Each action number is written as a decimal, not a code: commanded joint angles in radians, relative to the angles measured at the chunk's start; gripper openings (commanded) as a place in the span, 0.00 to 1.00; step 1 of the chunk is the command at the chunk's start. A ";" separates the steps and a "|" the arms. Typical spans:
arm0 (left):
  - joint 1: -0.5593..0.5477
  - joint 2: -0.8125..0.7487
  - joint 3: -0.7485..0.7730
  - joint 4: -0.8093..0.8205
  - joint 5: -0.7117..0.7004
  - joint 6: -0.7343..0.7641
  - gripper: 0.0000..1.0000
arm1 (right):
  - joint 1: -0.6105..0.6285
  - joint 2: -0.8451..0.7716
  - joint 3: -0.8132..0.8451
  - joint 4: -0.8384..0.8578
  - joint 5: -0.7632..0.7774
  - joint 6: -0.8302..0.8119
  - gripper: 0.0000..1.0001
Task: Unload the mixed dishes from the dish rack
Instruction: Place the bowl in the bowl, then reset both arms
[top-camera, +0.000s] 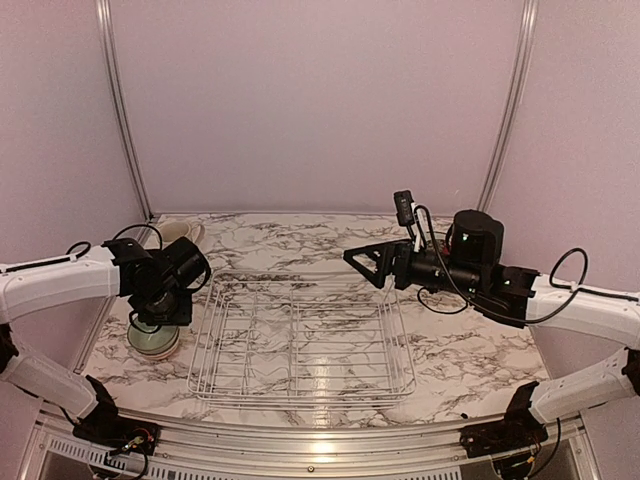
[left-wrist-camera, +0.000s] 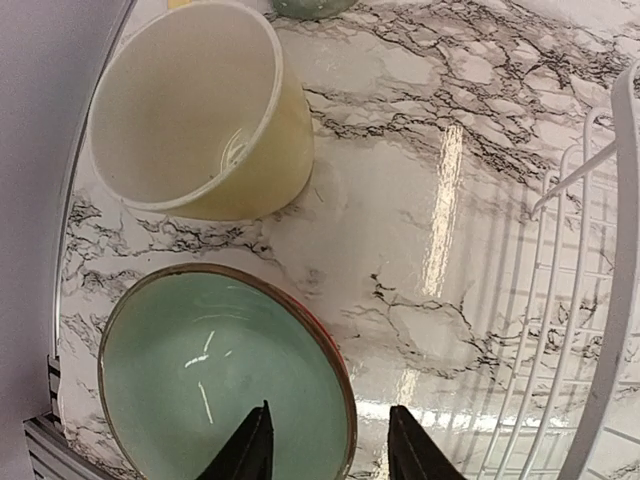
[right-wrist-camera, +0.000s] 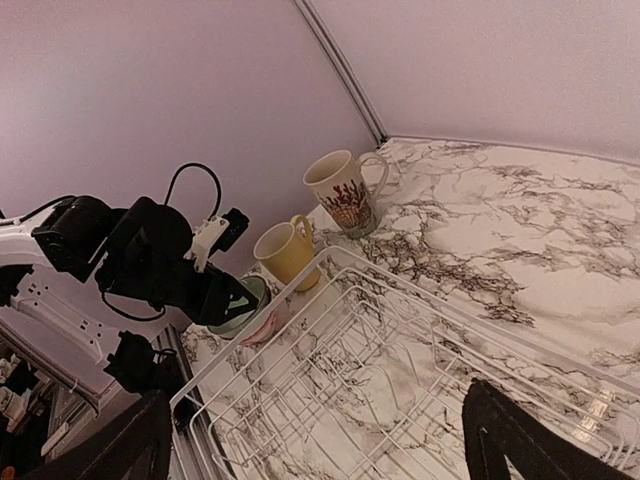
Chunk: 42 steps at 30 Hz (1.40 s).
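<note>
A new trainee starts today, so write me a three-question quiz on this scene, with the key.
1. True or false: the dish rack holds no dishes.
2. Which dish lies under the left fingers? A) steel pot B) pale green bowl C) red plate
3. Fill in: the right fingers stand wide ____.
Key: 1 true; 2 B; 3 open.
</note>
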 joint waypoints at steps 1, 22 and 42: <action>0.002 -0.044 0.036 -0.063 -0.004 0.014 0.44 | -0.004 -0.027 0.053 -0.042 0.034 -0.028 0.98; 0.002 -0.445 0.257 0.202 -0.071 0.226 0.88 | -0.006 -0.168 0.217 -0.438 0.574 -0.279 0.99; 0.002 -0.810 0.078 0.802 -0.076 0.448 0.99 | -0.081 -0.502 0.351 -0.584 0.979 -0.459 0.98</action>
